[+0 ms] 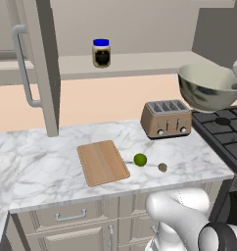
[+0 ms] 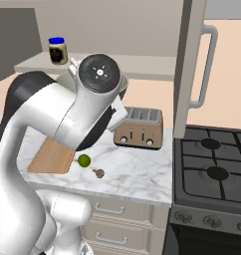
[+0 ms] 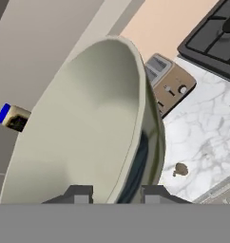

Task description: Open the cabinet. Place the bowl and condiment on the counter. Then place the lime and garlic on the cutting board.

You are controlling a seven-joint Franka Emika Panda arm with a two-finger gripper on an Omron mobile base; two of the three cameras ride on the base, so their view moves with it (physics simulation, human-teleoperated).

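Observation:
My gripper (image 3: 118, 193) is shut on the rim of the pale grey-green bowl (image 3: 83, 128), one finger inside and one outside. The bowl (image 1: 208, 86) hangs tilted in the air above the toaster and the stove's left edge. The cabinet door (image 1: 39, 63) stands open, and the blue-lidded condiment (image 1: 101, 53) is upright on the cabinet shelf. On the counter (image 1: 52, 166) lies the cutting board (image 1: 102, 162). Just right of it are the lime (image 1: 140, 159) and then the garlic (image 1: 162, 167), both on the marble. My arm hides most of the bowl in the right base view.
A tan toaster (image 1: 165, 118) stands at the back of the counter, right of the board. A black gas stove (image 1: 223, 127) adjoins the counter on the right. A second open cabinet door (image 2: 192, 64) hangs above the stove's left edge. Drawers (image 1: 71, 215) run below the counter.

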